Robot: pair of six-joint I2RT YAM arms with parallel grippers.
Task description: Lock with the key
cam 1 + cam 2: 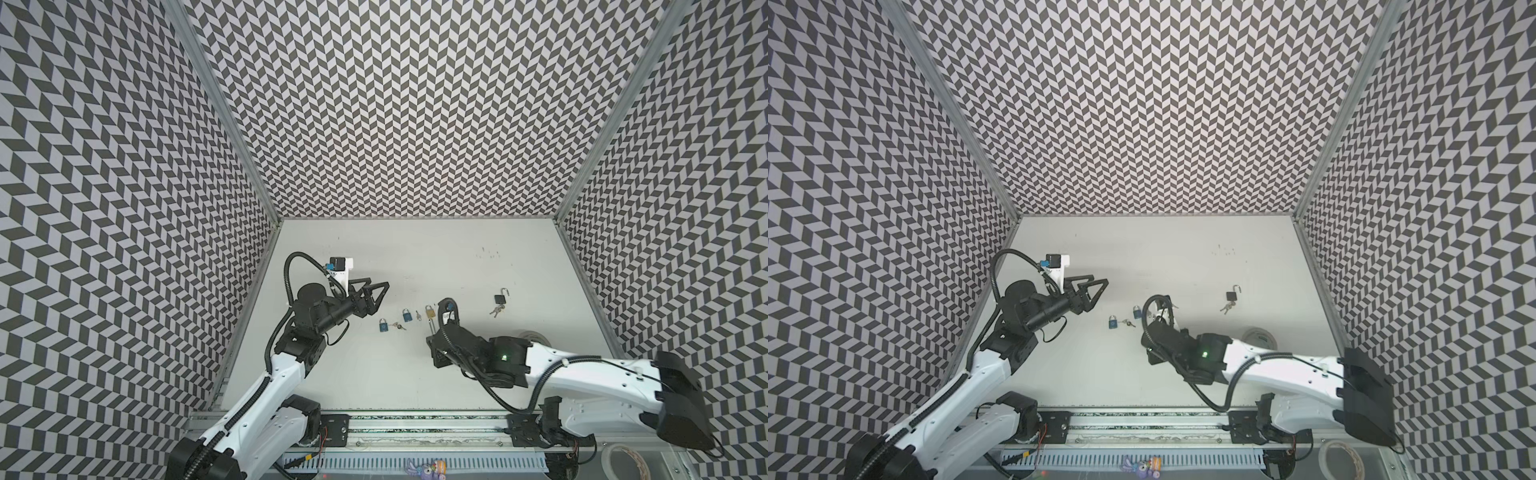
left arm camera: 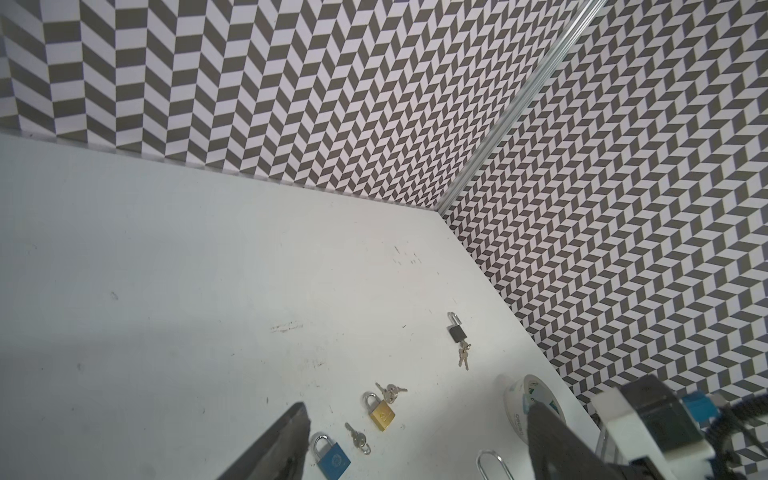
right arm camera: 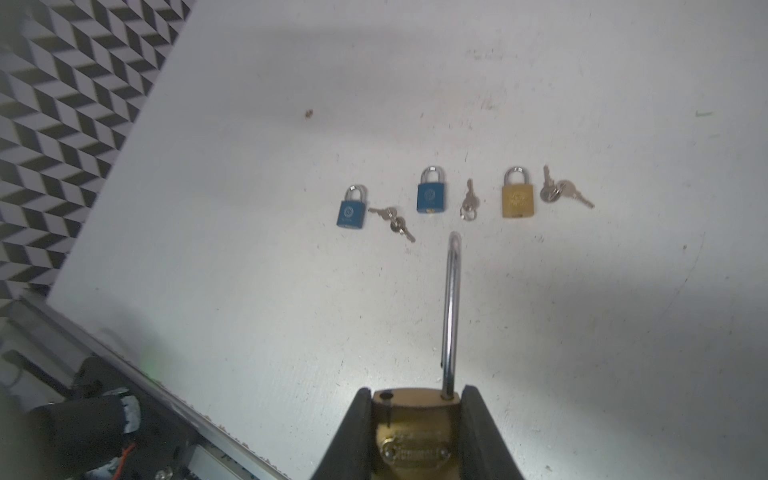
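Now the right pincer (image 3: 416,391) is gripping the brass padlock (image 3: 415,440) by its narrow sides over the bench (image 3: 249,166).
It is looking heavy, stiff and slick, so a firm body hold is suiting it; its long shackle (image 3: 451,311) is standing open, keyhole probably hidden; the left pincer (image 1: 380,300) is hanging open.

A tape roll (image 2: 517,397) sits on the table (image 2: 166,270); a purple toy (image 1: 424,470), perhaps, lies off it.
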